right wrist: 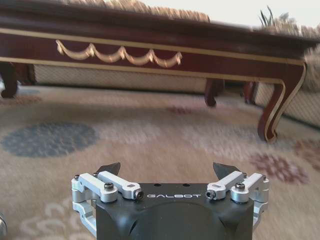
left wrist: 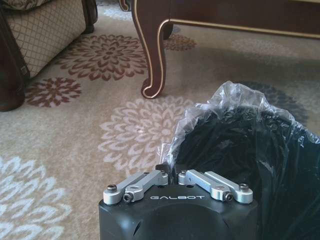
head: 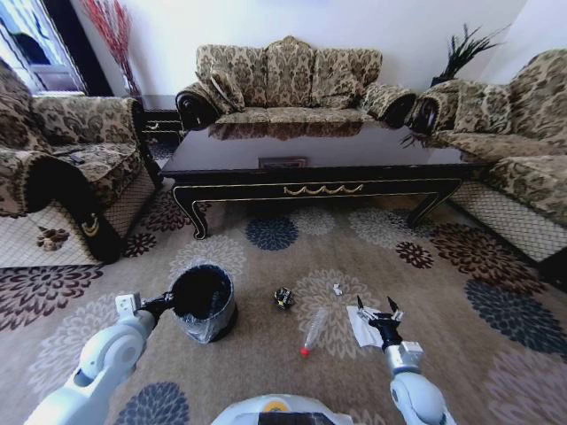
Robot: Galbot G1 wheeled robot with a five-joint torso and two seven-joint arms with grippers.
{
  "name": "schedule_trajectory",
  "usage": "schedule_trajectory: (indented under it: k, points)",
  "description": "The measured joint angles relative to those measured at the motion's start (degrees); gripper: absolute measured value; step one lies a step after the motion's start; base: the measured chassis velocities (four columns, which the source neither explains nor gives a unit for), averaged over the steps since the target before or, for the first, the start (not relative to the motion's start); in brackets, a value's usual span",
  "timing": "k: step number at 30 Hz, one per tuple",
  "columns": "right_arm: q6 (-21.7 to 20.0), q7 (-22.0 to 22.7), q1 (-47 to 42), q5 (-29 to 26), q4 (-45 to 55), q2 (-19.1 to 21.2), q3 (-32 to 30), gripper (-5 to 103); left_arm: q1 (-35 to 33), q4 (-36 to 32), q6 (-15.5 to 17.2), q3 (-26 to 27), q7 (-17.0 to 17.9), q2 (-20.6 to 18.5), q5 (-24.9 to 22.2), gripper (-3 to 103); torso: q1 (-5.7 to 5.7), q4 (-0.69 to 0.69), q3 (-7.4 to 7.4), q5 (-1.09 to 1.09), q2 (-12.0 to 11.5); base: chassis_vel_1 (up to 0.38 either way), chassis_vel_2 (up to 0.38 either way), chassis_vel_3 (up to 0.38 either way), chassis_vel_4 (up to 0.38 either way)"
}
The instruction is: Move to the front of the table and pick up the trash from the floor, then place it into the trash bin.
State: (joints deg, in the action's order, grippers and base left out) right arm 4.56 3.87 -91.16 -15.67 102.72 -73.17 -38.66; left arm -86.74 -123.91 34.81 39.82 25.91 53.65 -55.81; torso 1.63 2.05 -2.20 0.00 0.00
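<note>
The trash bin (head: 205,305), black with a shiny bag, stands on the floor (head: 266,372) at the lower left. My left gripper (head: 166,304) is shut on the bin's left rim (left wrist: 172,150). To the right of the bin lies the trash: a small dark ball (head: 283,297), a clear bottle (head: 314,329) with a red cap, a tiny white scrap (head: 337,289) and crumpled white paper (head: 360,329). My right gripper (head: 376,308) hangs open well above the floor near the paper, nothing between its fingers (right wrist: 109,168). The table (head: 319,188) stands beyond the trash.
Patterned sofas ring the table: an armchair (head: 62,168) on the left, a long sofa (head: 292,84) behind, another (head: 523,150) on the right. The table's curved left front leg comes down to the carpet behind the bin.
</note>
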Motion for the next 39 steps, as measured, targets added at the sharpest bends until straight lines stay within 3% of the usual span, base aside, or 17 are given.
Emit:
schedule_trajectory:
  k: [5,14,31,39]
  points:
    - [-3.91,0.81,1.89,-3.65,-4.45,0.51,0.47,100,0.37,-0.99,-0.05,-0.27,0.04,0.00,-0.96,3,0.00,0.00,0.00,0.00,0.00,0.000,0.000,0.000,0.000]
    - [-7.17,1.67,6.54,-5.95,-12.99,1.65,1.74,100,0.58,-1.15,0.14,-1.76,0.36,0.19,-1.34,3,0.00,0.00,0.00,0.00,0.00,0.000,0.000,0.000,0.000]
    - [-6.48,2.19,16.03,-5.59,-28.26,2.20,5.30,100,0.12,-2.28,0.33,-2.85,0.80,-0.30,-1.08,3,0.00,0.00,0.00,0.00,0.00,0.000,0.000,0.000,0.000]
    - [-6.08,2.19,17.15,-5.20,-30.88,2.14,5.36,100,-0.04,-2.35,0.33,-3.14,0.85,-0.14,-0.89,3,0.00,0.00,0.00,0.00,0.00,0.000,0.000,0.000,0.000]
